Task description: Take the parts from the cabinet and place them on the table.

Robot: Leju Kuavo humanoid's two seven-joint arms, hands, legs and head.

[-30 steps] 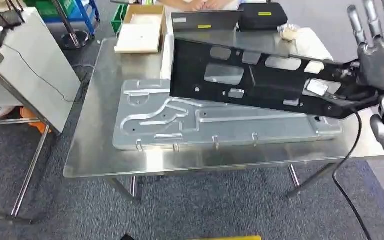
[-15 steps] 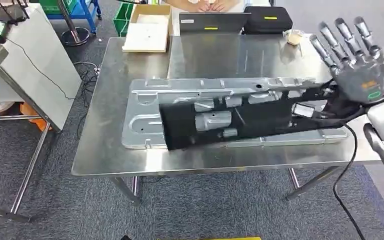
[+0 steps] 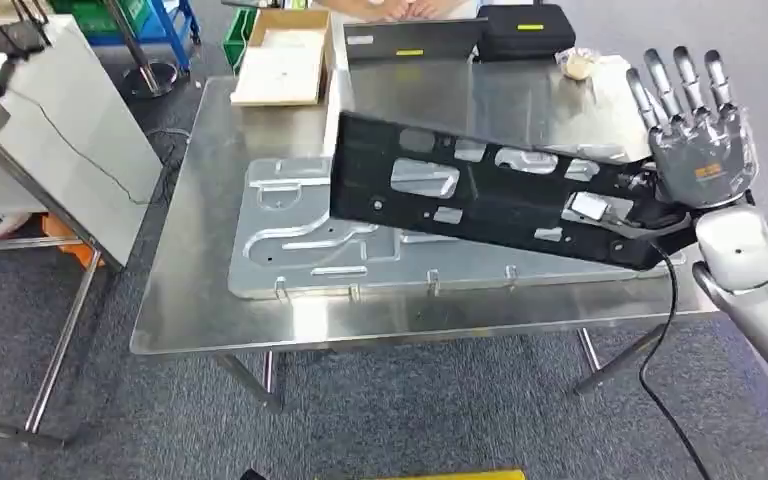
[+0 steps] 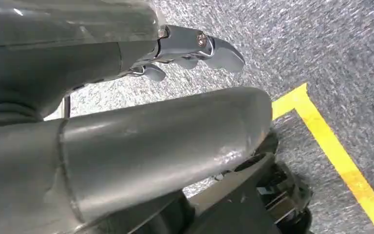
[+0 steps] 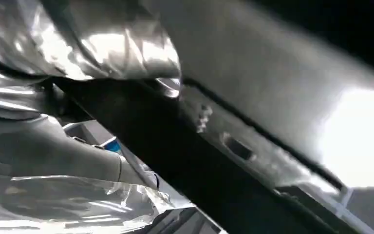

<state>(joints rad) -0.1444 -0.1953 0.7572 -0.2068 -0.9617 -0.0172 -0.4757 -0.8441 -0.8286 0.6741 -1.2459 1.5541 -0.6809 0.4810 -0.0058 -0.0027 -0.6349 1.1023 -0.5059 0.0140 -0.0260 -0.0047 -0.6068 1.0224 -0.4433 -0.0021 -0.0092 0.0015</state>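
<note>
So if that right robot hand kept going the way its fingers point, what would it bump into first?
Probably nothing close. The right robot hand has its fingers pointing up and away past the steel table's far right corner, toward open grey floor; depth is hard to judge.

The black panel (image 3: 490, 190) is a long, flat sheet-metal part with several cut-out openings. It is tilted above the silver stamped panel (image 3: 360, 250), which lies flat on the steel table (image 3: 210, 300). Its right end is held by the right hand (image 3: 695, 150).
</note>
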